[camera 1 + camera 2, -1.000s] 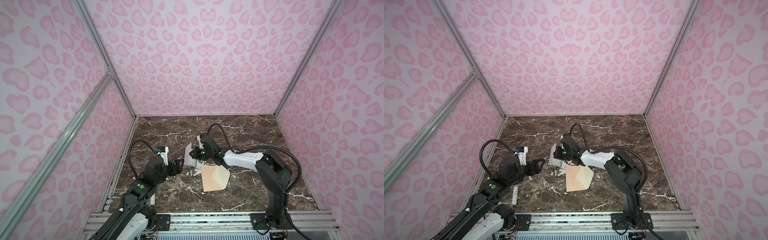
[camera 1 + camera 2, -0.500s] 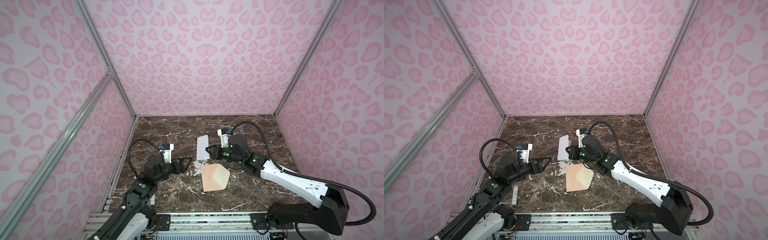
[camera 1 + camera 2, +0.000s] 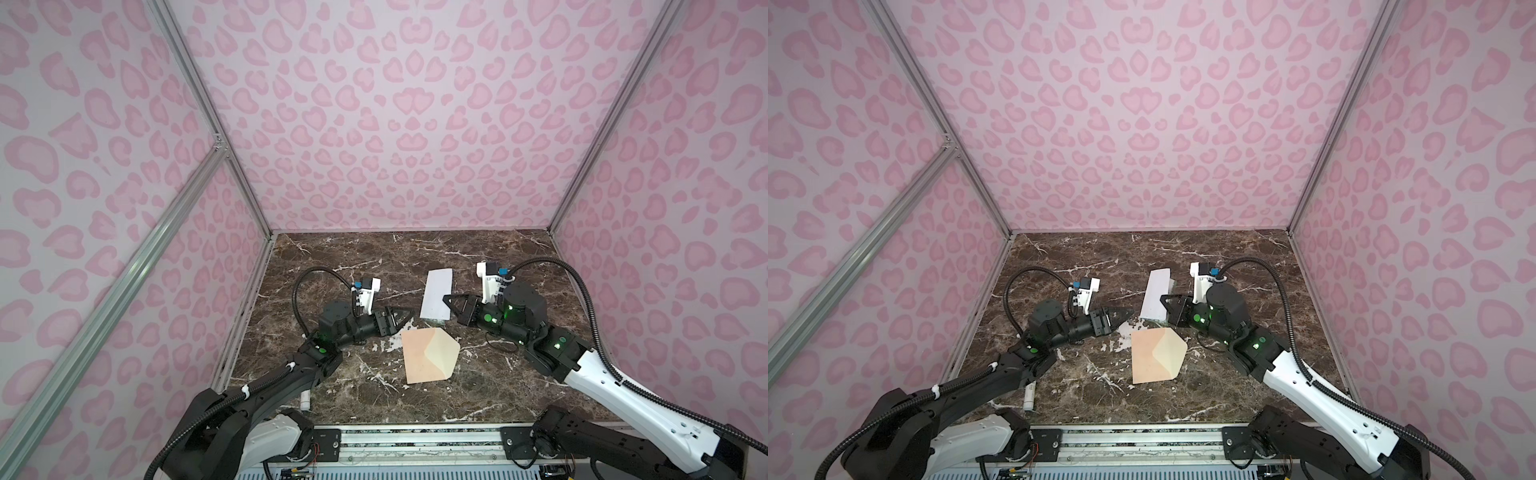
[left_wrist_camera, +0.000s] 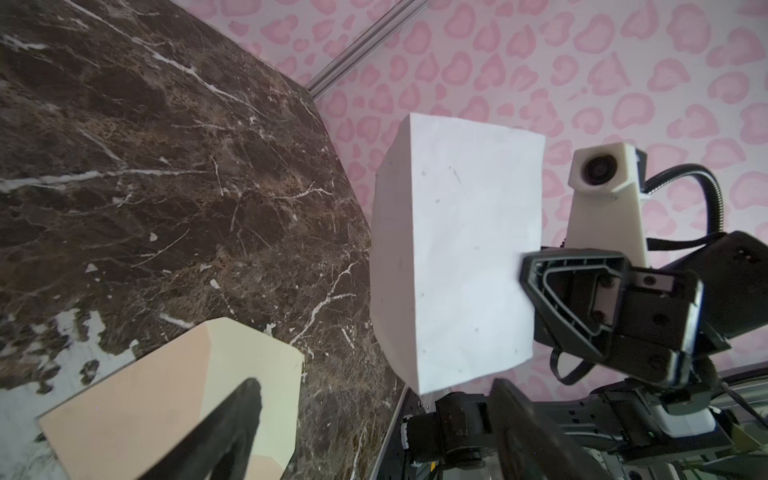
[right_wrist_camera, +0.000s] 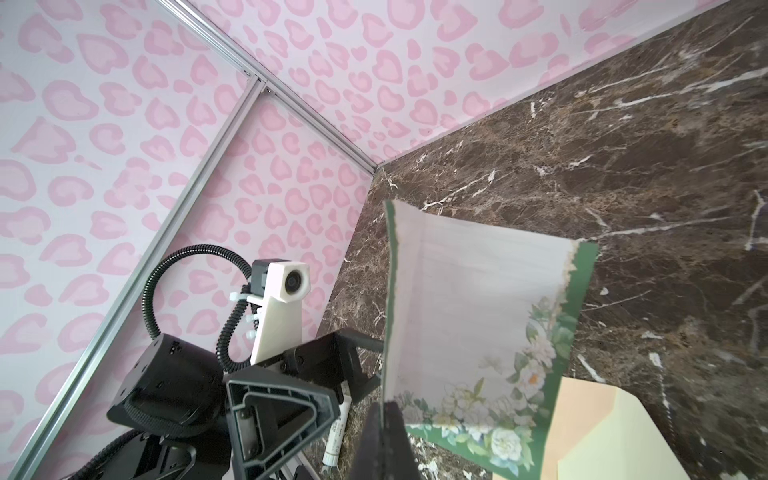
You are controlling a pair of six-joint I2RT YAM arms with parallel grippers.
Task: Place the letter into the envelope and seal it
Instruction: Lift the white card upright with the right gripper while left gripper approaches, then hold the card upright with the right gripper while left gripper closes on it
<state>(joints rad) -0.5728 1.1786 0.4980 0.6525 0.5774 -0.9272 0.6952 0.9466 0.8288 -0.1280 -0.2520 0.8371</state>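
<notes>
Gripping the letter (image 3: 435, 291) by one edge in the closed right tool (image 3: 448, 302), raised on end just behind the envelope (image 3: 422, 357), probably to aim at its open flap. Hovering at the envelope's left corner with the left tool (image 3: 405, 318) spread wide and empty, likely to grasp the letter's free side.

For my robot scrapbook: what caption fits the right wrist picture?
Shut right jaws hold the flowery, green-edged letter up near the peach envelope.

The green-bordered, floral letter (image 3: 435, 296) hangs upright in the air; near it the peach envelope (image 3: 422, 353) lies flat, flap open.
</notes>
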